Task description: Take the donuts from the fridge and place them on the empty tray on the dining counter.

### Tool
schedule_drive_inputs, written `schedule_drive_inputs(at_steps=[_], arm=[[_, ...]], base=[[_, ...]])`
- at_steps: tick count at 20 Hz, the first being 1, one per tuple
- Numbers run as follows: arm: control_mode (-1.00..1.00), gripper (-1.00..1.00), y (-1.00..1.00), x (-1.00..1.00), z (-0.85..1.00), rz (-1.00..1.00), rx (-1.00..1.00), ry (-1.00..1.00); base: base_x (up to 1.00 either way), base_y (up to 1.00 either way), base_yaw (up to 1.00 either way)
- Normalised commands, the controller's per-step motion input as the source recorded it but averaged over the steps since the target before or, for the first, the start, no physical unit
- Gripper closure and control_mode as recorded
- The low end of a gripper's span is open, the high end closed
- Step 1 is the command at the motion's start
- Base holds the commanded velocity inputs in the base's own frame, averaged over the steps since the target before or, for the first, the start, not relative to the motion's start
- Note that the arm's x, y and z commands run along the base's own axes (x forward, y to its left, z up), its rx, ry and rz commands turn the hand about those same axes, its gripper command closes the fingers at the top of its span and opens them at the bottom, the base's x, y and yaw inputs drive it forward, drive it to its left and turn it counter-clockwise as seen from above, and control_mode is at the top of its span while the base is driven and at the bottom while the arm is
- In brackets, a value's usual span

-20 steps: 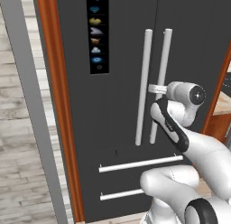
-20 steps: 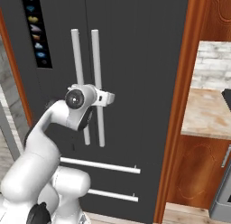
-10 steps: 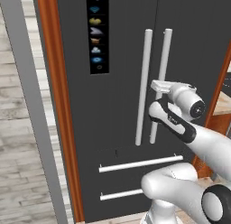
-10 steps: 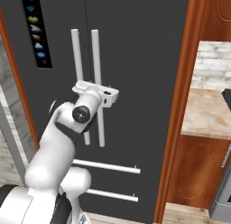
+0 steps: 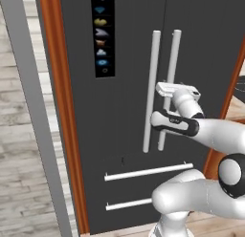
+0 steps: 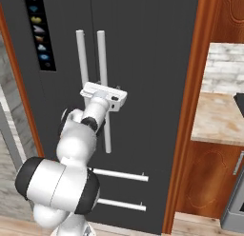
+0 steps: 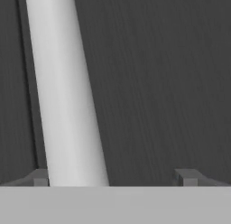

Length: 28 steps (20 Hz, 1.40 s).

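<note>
the tall dark grey-black fridge [image 5: 124, 135] stands closed, both doors shut, between rust-brown wooden side panels [image 5: 62, 116]. the two-finger gripper [image 7: 113, 178] is at the right-hand long white cylindrical handle [image 7: 67, 96], jaws spread wide with nothing clamped. the handle passes between the fingertips [image 7: 40, 177], close beside the left one in the hand view. contact cannot be determined.

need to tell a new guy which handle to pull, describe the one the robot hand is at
Start at the tall dark grey fridge with the strip of coloured icons on its left door. Two long white cylindrical handles stand upright side by side along the middle seam. The open hand straddles the right-hand handle, the one farther from the icons, not its left twin.
</note>
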Motion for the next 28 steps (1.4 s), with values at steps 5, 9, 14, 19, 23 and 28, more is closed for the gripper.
schedule_drive_inputs(at_steps=[5, 9, 14, 19, 23, 28], arm=[[-1.0, 1.0, 0.0, 0.85, 0.0, 0.0, 0.0, 0.1], [-1.0, 1.0, 0.0, 0.61, 0.0, 0.0, 0.0, 0.14], [-1.0, 1.0, 0.0, 0.2, 0.0, 0.0, 0.0, 0.12], [-1.0, 1.0, 0.0, -0.11, 0.0, 0.02, 0.0, 0.1], [-1.0, 1.0, -0.37, -0.91, 0.0, 0.0, 0.0, 0.01], [-1.0, 1.0, -0.76, -1.0, 0.0, 0.0, 0.0, 0.01]], base=[[0.0, 0.0, 0.0], [0.0, 0.0, 0.0], [0.0, 0.0, 0.0], [0.0, 0.0, 0.0], [0.0, 0.0, 0.0], [0.0, 0.0, 0.0]])
